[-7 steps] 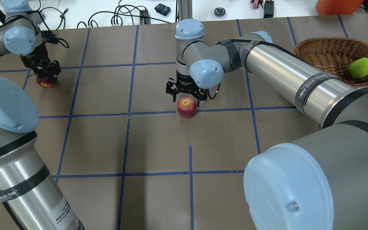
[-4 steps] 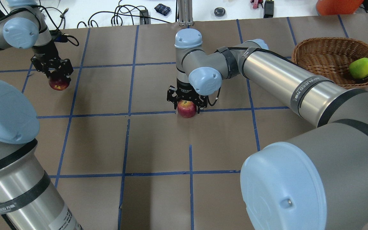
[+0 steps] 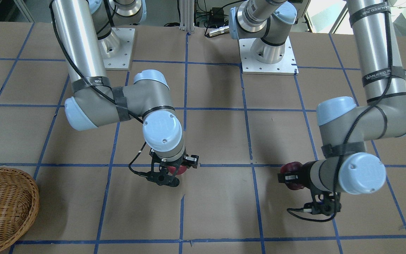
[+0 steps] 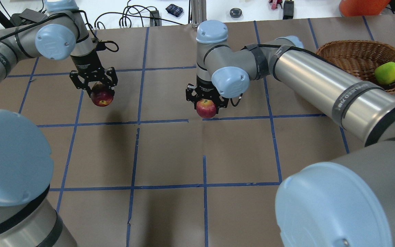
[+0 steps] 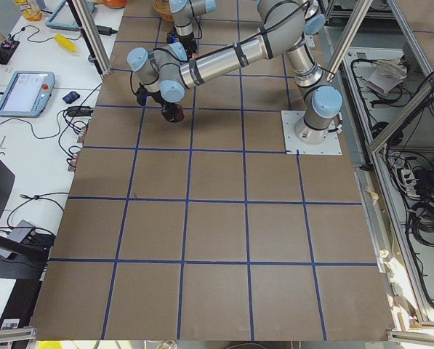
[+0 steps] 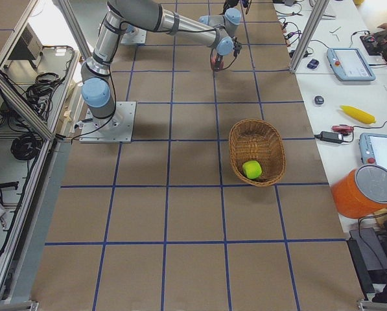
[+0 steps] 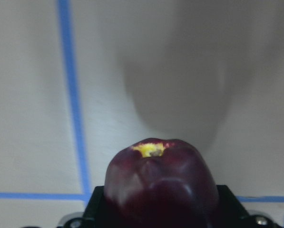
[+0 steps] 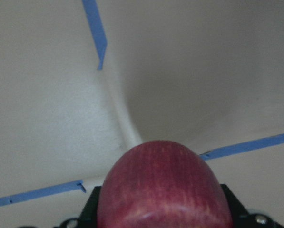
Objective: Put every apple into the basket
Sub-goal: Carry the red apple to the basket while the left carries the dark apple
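The left claw, black metal with two blunt fingers, pinches a round, glossy dark maroon apple at the far left of the scene. The left wrist view shows the smooth skin and a dimpled, yellowish stem end turned away from the claw. A soft shadow falls on the surface beyond it.

The right claw is clamped on a round red apple near the middle, just beyond a blue tape line. Its skin is finely streaked and paler at the top.

A smooth, slightly lumpy lime-green apple lies inside the oval woven wicker basket at the far right, against the basket's right-hand wall. The basket is light brown with a thick braided rim.

The tabletop is covered in matt brown paper, gridded with blue tape and creased at a seam.

In both wrist views the frame cuts off the lower half of the apple, and the fingers show only as dark blurred corners. From the front, the right wrist hides most of the red apple. That view's left edge also cuts the basket, so its contents are out of sight there.
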Robot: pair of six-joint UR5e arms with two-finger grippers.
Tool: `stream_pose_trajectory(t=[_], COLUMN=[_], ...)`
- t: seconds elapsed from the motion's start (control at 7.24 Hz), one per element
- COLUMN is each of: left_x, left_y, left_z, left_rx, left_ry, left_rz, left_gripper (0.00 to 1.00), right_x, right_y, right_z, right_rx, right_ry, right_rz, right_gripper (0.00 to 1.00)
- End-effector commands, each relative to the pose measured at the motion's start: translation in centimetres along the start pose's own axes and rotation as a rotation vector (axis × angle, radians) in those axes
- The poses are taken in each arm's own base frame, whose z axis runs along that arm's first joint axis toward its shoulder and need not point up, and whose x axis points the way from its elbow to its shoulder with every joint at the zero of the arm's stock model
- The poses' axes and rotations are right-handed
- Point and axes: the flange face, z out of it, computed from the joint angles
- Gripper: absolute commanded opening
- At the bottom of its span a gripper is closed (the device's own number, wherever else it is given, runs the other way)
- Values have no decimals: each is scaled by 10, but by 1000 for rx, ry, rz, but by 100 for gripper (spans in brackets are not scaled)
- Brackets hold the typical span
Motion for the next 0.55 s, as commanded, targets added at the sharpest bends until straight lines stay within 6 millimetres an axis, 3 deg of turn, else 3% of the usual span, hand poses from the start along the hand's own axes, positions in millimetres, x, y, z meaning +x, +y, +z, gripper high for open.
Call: stream_pose_trajectory(t=[0.0, 0.14, 0.28, 0.41], left_x=[132, 198, 247, 267], left_y=[49, 68, 94, 104], left_z=[1, 9, 28, 47], left_rx=[57, 136, 132, 147], left_ry=[26, 37, 18, 22], left_rz=[-142, -194, -198, -199], left_gripper=[16, 16, 16, 16], right_x=[128, 220, 310, 380], right_y=[-27, -50, -79, -98], right_z=[-102, -143, -155, -158], right_rx=[-15, 16, 24, 44], right_ry=[30, 67, 55, 68], right_rz=[-45, -99, -118, -197], right_gripper=[0, 0, 0, 0])
